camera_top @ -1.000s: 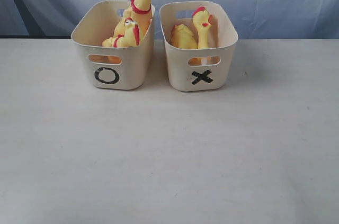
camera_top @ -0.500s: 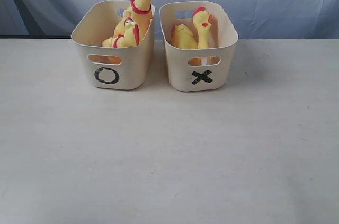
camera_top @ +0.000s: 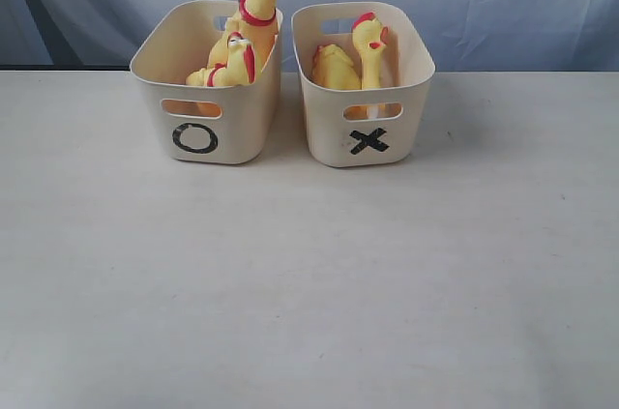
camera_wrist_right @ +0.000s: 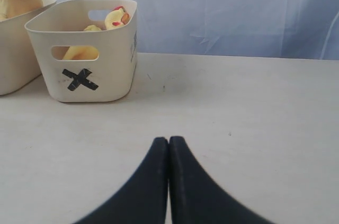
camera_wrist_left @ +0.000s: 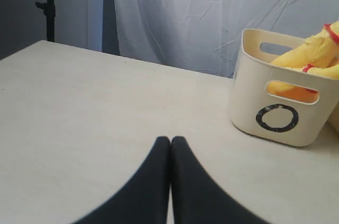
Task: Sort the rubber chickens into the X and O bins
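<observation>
Off to the left, the left gripper (camera_wrist_left: pixel 170 142) sits over the table (camera_top: pixel 309 293) with its black jaws pressed together, holding nothing; the exterior view does not catch it. The O bin (camera_top: pixel 237 129) stands at the table's far side with 2 rubber chickens inside. A tall chicken (camera_top: pixel 259 14) leans on its right wall, head cut off at the top of the view, and a smaller chicken (camera_top: pixel 232 63) curls below, its body mostly hidden by the wall. Just beside it, the X bin (camera_top: pixel 324 129) holds a lying chicken (camera_top: pixel 334 69) and an upright chicken (camera_top: pixel 369 49), their lower parts hidden. The right gripper (camera_wrist_right: pixel 168 140) is likewise pinched closed and empty, well apart from the bins.
</observation>
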You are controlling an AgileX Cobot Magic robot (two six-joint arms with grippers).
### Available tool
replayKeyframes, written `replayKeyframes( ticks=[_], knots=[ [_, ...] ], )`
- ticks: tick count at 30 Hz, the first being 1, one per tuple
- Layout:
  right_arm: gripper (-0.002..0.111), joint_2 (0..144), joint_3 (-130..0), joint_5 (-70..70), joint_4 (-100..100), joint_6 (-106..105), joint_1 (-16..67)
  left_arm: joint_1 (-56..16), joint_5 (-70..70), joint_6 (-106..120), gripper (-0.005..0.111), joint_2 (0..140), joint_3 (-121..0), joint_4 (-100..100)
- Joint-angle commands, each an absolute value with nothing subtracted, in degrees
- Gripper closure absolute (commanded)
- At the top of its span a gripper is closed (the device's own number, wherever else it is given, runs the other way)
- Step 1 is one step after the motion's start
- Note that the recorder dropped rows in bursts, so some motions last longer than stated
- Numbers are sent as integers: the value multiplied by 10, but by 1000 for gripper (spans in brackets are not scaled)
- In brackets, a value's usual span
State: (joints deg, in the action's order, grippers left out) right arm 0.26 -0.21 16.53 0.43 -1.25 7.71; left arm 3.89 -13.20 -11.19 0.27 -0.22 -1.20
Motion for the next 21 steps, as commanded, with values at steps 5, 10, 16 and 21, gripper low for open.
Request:
replayKeyframes(
  ticks=[5,10,16,21],
  knots=[
    [108,0,0,161,5,-15,74,40,-126,-43,107,0,0,-11],
    [108,0,0,161,5,-15,74,40,-126,-33,107,0,0,-11],
    [108,0,0,162,5,-15,74,40,-126,-21,107,0,0,-11],
    [108,0,0,162,5,-15,74,40,-129,-21,107,0,0,-11]
  ],
)
